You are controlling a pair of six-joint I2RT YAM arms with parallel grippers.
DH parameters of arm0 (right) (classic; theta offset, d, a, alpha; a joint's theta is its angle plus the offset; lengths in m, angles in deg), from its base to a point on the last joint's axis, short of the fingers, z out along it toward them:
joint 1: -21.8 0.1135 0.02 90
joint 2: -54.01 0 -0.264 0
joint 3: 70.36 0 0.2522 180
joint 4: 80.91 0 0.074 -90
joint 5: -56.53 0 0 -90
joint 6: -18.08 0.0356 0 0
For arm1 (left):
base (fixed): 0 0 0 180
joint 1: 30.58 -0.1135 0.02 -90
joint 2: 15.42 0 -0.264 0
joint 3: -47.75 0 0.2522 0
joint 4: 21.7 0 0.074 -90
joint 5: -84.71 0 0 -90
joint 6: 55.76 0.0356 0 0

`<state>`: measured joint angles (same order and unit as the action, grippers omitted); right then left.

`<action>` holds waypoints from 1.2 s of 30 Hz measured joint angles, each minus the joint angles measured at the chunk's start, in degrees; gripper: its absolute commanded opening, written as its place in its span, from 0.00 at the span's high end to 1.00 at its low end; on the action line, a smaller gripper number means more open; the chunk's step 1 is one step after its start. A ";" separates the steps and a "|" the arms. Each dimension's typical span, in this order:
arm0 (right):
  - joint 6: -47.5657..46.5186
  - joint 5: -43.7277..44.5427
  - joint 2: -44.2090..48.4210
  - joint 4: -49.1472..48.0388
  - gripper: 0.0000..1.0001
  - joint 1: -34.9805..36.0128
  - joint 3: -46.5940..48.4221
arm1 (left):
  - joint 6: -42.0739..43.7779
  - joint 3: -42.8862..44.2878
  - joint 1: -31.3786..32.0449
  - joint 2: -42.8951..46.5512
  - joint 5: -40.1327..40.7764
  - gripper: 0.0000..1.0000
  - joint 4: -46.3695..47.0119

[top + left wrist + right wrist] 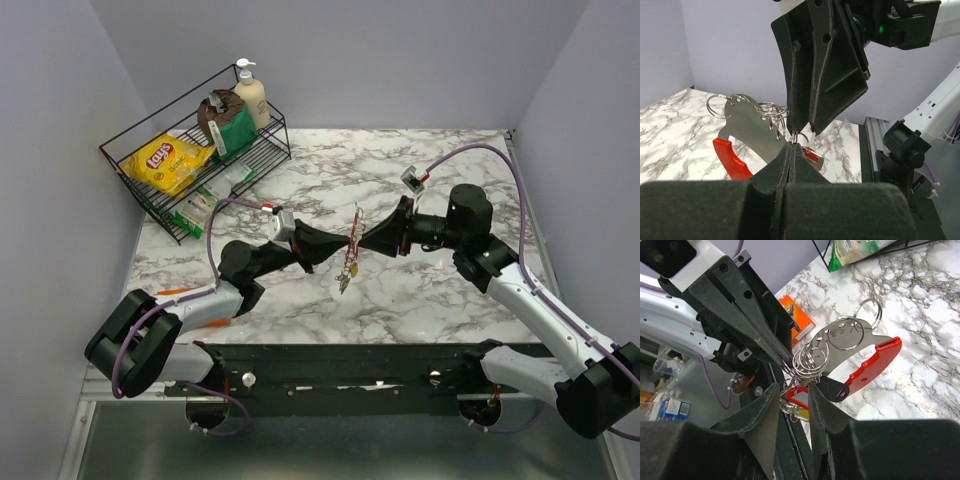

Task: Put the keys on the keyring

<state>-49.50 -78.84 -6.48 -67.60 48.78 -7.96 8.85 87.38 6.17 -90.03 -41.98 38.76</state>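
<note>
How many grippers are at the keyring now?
2. The left gripper, shut, pinches the keyring from the left; the right gripper faces it from the right, with its fingers part open at the rings. Exact contact is partly hidden.

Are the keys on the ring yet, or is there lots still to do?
Nearly there, it seems. Several small rings already hang from the keyring, with keys dangling below. The left gripper is shut on it in the air, and the right gripper meets it at the rings. Whether every key is on, I cannot tell.
</note>
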 measured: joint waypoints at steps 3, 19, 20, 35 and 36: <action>-0.17 -0.61 -0.26 0.09 0.62 0.00 0.00 | -0.22 0.24 0.00 0.00 -0.09 1.00 0.00; -1.38 -1.09 -0.74 0.13 0.96 0.00 0.00 | -1.14 1.31 0.02 -0.57 -1.38 1.00 0.04; -1.44 -1.27 -0.74 0.13 0.98 0.00 0.00 | -1.20 1.46 0.07 -0.76 -1.46 1.00 0.04; -1.55 -5.77 -2.16 -0.55 0.98 -0.33 -1.27 | -0.94 1.92 0.26 -0.90 -3.04 1.00 -0.11; -1.62 -6.23 -2.21 -0.76 0.98 -0.33 -1.57 | -0.94 1.99 0.39 -0.90 -3.08 1.00 -0.17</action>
<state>-51.12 -85.07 -8.69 -68.36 48.45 -9.53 7.91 89.37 6.57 -90.93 -45.06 38.58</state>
